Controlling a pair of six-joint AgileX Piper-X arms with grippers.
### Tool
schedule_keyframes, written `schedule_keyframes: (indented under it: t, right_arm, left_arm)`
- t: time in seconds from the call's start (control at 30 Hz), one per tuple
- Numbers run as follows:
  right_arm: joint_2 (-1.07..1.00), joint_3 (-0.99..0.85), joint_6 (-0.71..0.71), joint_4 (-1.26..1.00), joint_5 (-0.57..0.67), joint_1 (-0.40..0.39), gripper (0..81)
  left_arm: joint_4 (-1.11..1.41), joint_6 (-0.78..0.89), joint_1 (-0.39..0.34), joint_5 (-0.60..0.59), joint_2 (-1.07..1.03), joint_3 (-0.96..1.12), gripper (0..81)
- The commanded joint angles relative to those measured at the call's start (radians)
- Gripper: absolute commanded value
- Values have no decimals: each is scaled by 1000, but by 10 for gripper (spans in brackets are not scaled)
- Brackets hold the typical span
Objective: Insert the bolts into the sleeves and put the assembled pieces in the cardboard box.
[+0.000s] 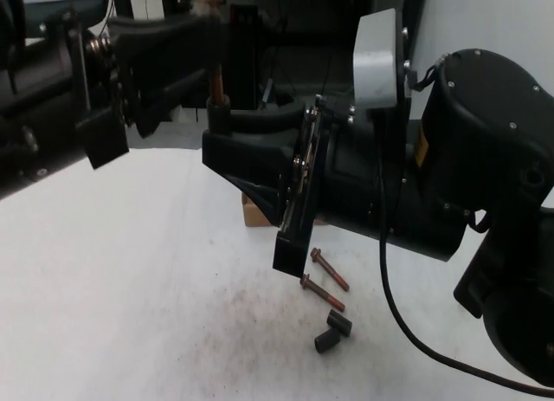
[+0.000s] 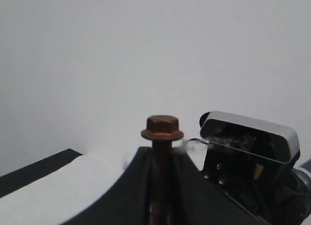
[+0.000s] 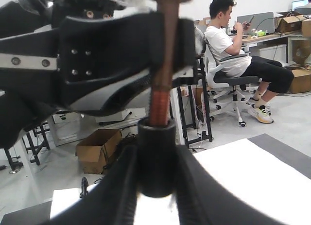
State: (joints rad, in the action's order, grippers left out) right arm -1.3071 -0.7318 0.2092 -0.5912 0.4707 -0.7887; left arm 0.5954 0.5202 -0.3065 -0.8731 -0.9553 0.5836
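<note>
So, the left gripper is clamped shut on a rusty flange-head bolt. It's held upright, with the hex head poking out past the fingertips. The right gripper is squeezed around a black sleeve directly under it. The bolt's threaded end sits right at the sleeve's mouth and looks like it's inside, though I can't really tell how deep from these angles. The two grippers meet in the air above the white surface, over toward its far side. Down on the surface, in front of the right arm, two spare bolts lie just beside each other. Two spare sleeves sit near them, a little closer to the camera and close together. The cardboard box is on the surface behind them, mostly hidden by the right arm, with just a corner showing.
</note>
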Motion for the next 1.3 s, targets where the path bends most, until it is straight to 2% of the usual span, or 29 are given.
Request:
schedule_keyframes:
  t: [0.0,0.37,0.47,0.6,0.7,1.07,1.2,1.27]
  right_arm:
    - [4,-5,1,-18,-1,1,6]
    - [4,-5,1,-18,-1,1,6]
    - [4,-5,1,-18,-1,1,6]
    - [4,-5,1,-18,-1,1,6]
    - [4,-5,1,-18,8,1,6]
    - [4,-5,1,-18,15,1,6]
    - [4,-5,1,-5,4,1,6]
    - [4,-8,4,53,-30,7,6]
  left_arm:
    - [-48,-32,31,-69,4,7,4]
    - [-64,-57,47,-141,4,7,22]
    - [-64,-57,47,-172,4,7,123]
    - [-66,-36,47,-177,8,7,351]
    - [-68,-11,47,-175,10,7,421]
    - [-68,-11,47,-167,10,7,421]
    - [-46,-11,52,-86,13,7,416]
    - [-30,-11,66,-29,15,9,360]
